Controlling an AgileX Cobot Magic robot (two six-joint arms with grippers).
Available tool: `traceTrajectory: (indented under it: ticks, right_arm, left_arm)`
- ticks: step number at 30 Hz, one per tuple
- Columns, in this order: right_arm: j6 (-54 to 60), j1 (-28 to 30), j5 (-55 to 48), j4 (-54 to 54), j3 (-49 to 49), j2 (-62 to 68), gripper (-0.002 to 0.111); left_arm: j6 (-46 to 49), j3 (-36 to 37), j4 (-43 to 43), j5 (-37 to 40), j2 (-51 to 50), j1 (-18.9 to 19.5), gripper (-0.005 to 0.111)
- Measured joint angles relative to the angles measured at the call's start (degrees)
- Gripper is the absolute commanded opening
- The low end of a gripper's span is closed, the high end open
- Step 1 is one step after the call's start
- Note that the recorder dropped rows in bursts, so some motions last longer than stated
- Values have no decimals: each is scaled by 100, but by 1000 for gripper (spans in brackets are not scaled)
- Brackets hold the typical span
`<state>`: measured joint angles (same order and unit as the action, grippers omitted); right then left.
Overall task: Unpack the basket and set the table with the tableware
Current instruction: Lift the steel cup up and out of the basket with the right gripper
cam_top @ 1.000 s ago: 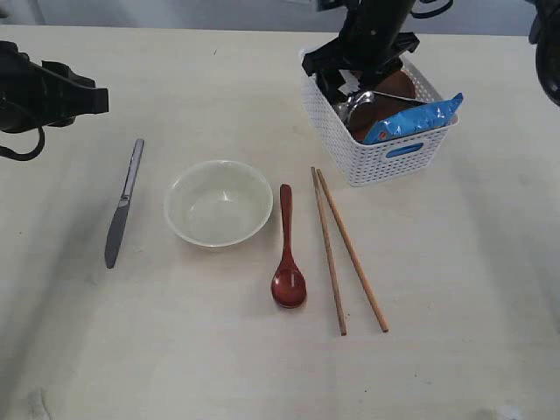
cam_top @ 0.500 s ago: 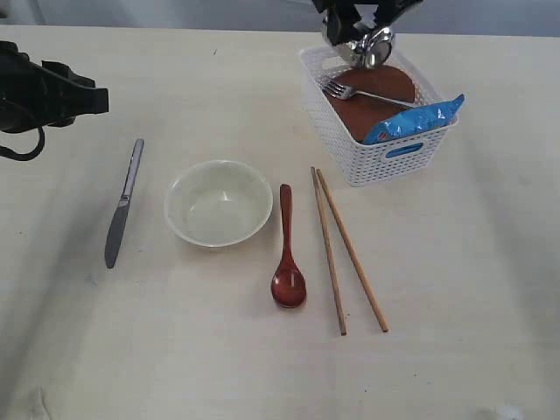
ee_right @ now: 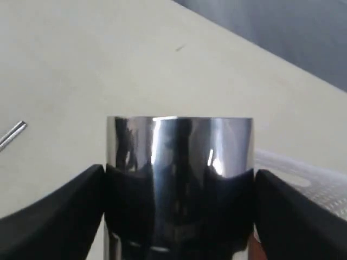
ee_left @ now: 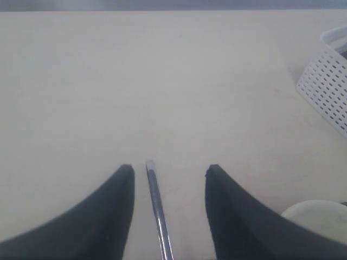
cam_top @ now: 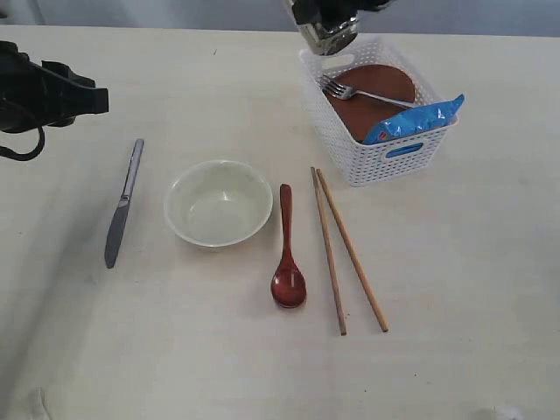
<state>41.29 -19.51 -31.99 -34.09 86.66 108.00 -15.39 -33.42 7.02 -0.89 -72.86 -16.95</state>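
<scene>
My right gripper [ee_right: 179, 170] is shut on the shiny steel cup [ee_right: 179, 146], which hangs above the far left corner of the white basket [cam_top: 394, 153] at the top of the exterior view as cup [cam_top: 328, 35]. In the basket lie a brown plate [cam_top: 376, 87] and a fork [cam_top: 359, 90]. On the table [cam_top: 455, 289] lie the knife [cam_top: 122, 206], white bowl [cam_top: 219, 203], wooden spoon [cam_top: 287, 254] and two chopsticks [cam_top: 337, 245]. My left gripper [ee_left: 169, 169] hovers open over the knife [ee_left: 154, 200], touching nothing.
A blue crisp packet [cam_top: 411, 121] leans in the basket's near right corner. The left arm [cam_top: 52, 92] sits over the table's left edge. The left wrist view catches the basket's corner [ee_left: 325, 86] and the bowl's rim [ee_left: 320, 216].
My right gripper has lifted the steel cup out of the basket and carried it up and to the left. The left arm has not moved.
</scene>
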Motion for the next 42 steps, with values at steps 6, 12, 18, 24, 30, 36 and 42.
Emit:
traceTrajectory:
  ticks: [6, 12, 18, 24, 30, 36, 42]
  right_arm:
    - [6003, 0, -560, -5681, -1937, -496, 0]
    - [7951, -24, -1754, -6447, -2283, -512, 0]
    - [7993, -24, -1824, -6484, -2283, -512, 0]
    - [7993, -24, -1824, -6488, -2283, -512, 0]
    - [8003, -24, -1824, -6488, -2283, -512, 0]
    - [8003, -24, -1824, -6488, -2283, -512, 0]
    - [8003, -24, -1824, -6488, -2283, -512, 0]
  left_arm:
    - [0, 0, 0, 0, 0, 0, 41]
    - [0, 0, 0, 0, 0, 0, 41]
    - [0, 0, 0, -259, 0, 0, 41]
    - [23, 0, 0, -1459, 13, 0, 41]
    - [44, -168, 0, -1900, 13, 0, 41]
    - [44, -227, 0, -1947, 13, 0, 41]
    - [-195, -227, 0, -1972, 13, 0, 41]
